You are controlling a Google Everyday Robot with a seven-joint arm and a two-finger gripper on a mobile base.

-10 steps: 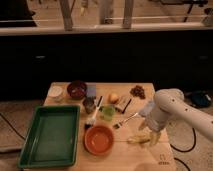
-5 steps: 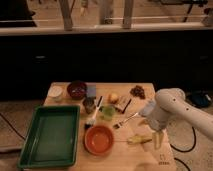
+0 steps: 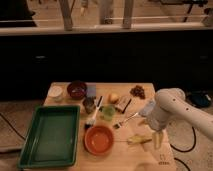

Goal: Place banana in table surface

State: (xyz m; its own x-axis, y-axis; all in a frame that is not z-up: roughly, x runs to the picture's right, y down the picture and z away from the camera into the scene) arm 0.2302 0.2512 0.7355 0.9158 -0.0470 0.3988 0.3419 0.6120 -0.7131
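Note:
The pale yellow banana lies on the light tan table surface, just right of the orange bowl. My gripper hangs from the white arm at the table's right side, its tip right beside the banana's right end. Whether it touches the banana cannot be told. A small dark logo mark sits near the front right corner.
A green tray lies at front left. Behind it are a dark red bowl, a white cup, a small round yellow fruit, a green cup, a brush, a fork and dark grapes.
The banana has stayed at the same spot on the table. The gripper has stayed almost in place beside the banana's right end.

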